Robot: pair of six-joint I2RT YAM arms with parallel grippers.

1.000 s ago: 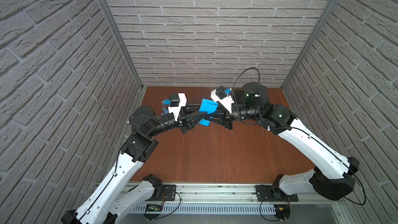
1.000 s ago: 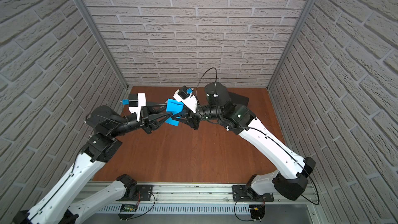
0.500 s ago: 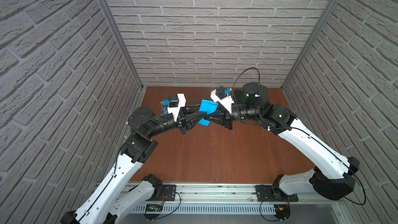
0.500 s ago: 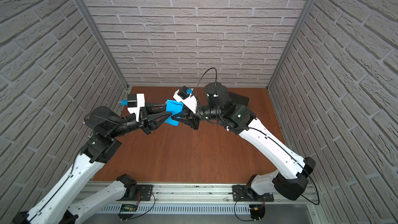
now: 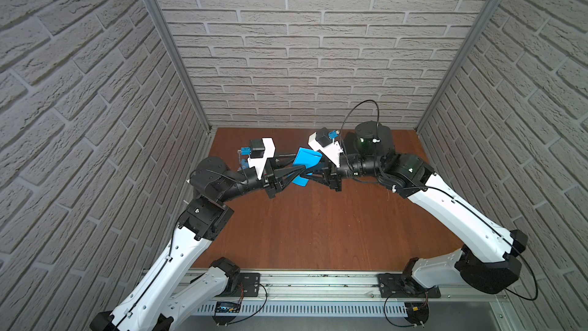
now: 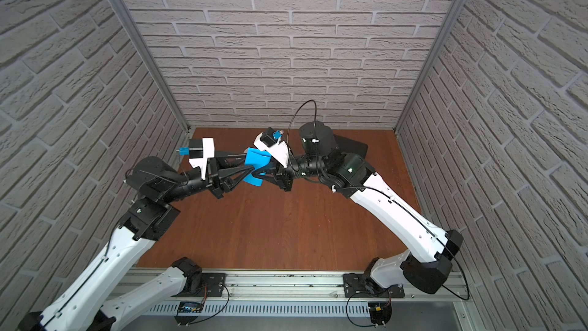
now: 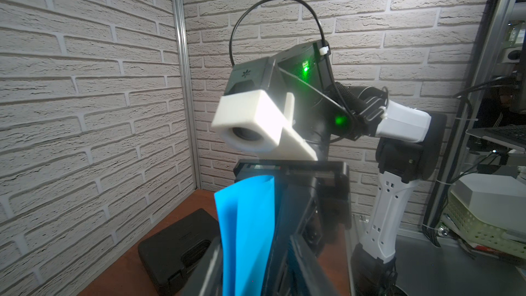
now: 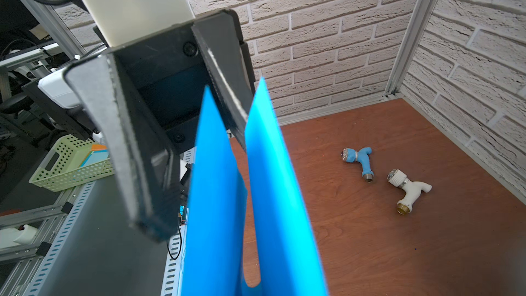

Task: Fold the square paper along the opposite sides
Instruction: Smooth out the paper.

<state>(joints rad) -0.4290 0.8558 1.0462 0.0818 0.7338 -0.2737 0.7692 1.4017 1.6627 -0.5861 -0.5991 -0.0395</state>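
Hanging above the table [image 5: 318, 224] in both top views, the square paper [image 5: 307, 158] bends from the clenched right claw [image 5: 311, 174]. Left wrist: curled upright. Right wrist: 2 flaps gape, left claw [image 8: 196, 179] released around 1. Creasing remains.

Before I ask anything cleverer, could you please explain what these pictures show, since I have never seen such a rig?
These are two white-and-black robot arms, the left arm and the right arm, bolted at the front of a wooden table inside brick-patterned walls. Two pictures look down from overhead, side by side; the other two come from a camera on each arm's wrist. On the table lie a black case, a blue tap and a white tap. The square paper, bright blue and bent double, is up in the air: the right claw pinches it, while the left claw stands open, one finger between the two flaps.
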